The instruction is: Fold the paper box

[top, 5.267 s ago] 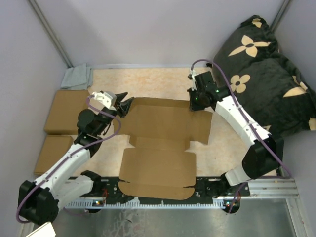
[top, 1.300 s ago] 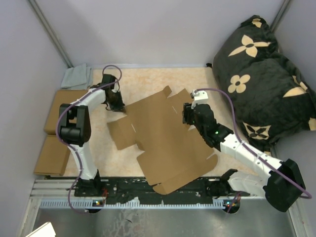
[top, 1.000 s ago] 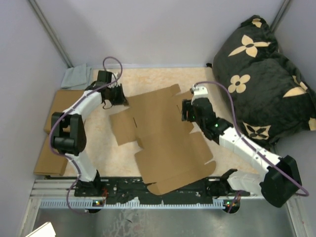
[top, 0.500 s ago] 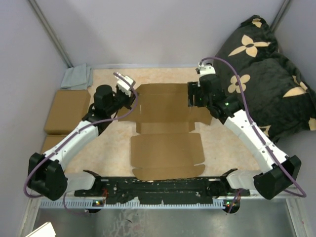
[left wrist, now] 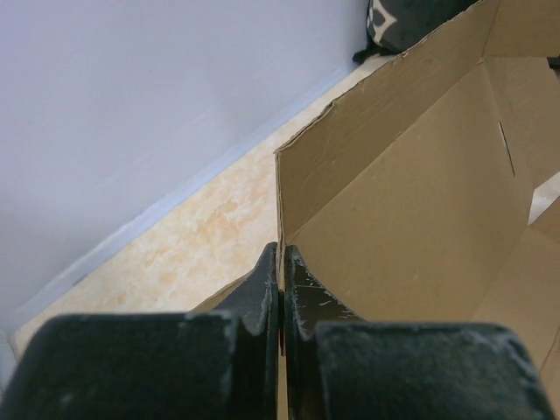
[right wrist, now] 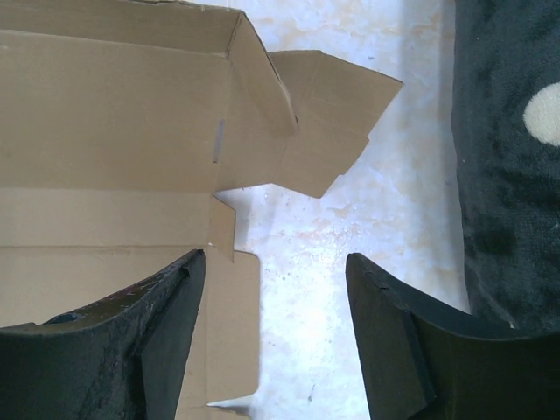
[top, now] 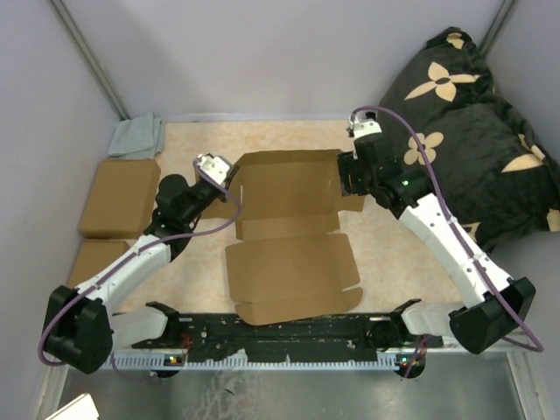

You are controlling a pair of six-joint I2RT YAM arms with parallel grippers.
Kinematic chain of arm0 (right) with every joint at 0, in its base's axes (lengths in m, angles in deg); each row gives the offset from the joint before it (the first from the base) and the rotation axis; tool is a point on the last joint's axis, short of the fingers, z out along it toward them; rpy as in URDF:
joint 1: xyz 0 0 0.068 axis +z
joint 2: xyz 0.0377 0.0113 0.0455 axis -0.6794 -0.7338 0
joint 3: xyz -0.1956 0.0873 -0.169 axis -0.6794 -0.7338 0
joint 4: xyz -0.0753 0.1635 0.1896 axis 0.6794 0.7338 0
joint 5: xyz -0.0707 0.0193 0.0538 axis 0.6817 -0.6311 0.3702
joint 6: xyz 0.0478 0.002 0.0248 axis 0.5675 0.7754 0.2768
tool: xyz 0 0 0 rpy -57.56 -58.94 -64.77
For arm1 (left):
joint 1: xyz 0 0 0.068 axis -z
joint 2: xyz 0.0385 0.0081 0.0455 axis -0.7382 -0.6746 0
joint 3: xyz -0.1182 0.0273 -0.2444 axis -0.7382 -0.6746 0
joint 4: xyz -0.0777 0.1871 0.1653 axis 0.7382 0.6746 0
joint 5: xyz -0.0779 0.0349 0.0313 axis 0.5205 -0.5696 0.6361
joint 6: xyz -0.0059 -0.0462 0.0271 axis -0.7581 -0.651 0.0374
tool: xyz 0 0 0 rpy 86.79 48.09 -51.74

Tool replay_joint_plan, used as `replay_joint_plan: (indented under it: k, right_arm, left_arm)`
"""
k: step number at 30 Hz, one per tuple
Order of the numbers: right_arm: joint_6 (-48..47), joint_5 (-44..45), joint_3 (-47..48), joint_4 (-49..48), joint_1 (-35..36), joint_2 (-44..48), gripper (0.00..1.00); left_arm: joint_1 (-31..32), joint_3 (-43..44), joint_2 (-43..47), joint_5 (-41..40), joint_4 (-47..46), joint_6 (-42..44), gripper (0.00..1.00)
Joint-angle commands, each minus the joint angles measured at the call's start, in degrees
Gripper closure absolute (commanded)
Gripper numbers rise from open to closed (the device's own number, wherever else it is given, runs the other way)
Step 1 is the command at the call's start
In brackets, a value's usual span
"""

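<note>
The left gripper (left wrist: 280, 282) pinches the raised left wall of the box (top: 284, 262). The right gripper (right wrist: 276, 271) hangs spread above its right edge.

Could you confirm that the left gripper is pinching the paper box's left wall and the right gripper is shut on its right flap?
Not quite: the right gripper is wide open, as the right wrist view shows. The left gripper is shut on the left wall of the paper box.

paper box (top: 289, 267) rear panel raised, apparently upright
</note>
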Motion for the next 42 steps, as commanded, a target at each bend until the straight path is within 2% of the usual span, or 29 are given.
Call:
replay_joint_plan:
  k: [1,8,11,13,15,23,25,29,33,37,42]
  right_arm:
    - [-3.4,-2.0,3.0,-2.3,-1.4,-2.0,0.35]
    - [-3.9,-11.0,5.2,-7.0,-7.7,-5.4,0.42]
    - [-4.5,-12.6,6.4,-7.7,-7.8,-7.0,0.43]
    - [-4.7,-13.9,7.5,-7.2,-7.8,-8.4,0.47]
    - [-4.9,-15.2,8.4,-6.7,-7.8,-9.8,0.55]
    - [-3.9,-18.2,8.9,-4.0,-7.8,-11.5,0.99]
    - [-3.2,-17.7,7.9,-4.3,-7.8,-11.0,1.0]
    - [-1.3,-14.6,2.2,-8.9,-7.8,-8.6,1.0]
    - [1.2,-12.9,-6.3,-18.4,-7.3,-4.1,1.0]
    - [2.4,-9.4,-14.6,-29.0,-5.2,0.3,1.0]
    - [2.0,-3.4,-22.7,-38.9,-1.3,4.6,1.0]
  left_arm:
    - [0.5,-3.2,3.4,4.0,-9.2,3.1,1.0]
    - [0.9,-5.6,5.0,6.3,-12.6,4.0,1.0]
    - [1.0,-5.6,5.0,6.5,-12.7,4.0,1.0]
    - [1.0,-5.7,5.0,6.6,-12.7,4.0,1.0]
    - [1.1,-5.7,5.0,6.7,-12.8,4.0,1.0]
    - [1.5,-5.2,4.4,5.6,-12.4,3.5,1.0]
    - [1.6,-4.6,4.0,4.5,-12.0,2.0,1.0]
    - [1.7,-2.0,4.1,2.5,-7.2,-2.4,0.82]
    - [1.8,2.9,4.7,0.0,4.4,-8.3,0.71]
    - [1.8,6.7,5.4,0.5,14.0,-13.7,0.66]
    - [1.9,7.7,6.7,1.7,20.7,-18.6,0.66]
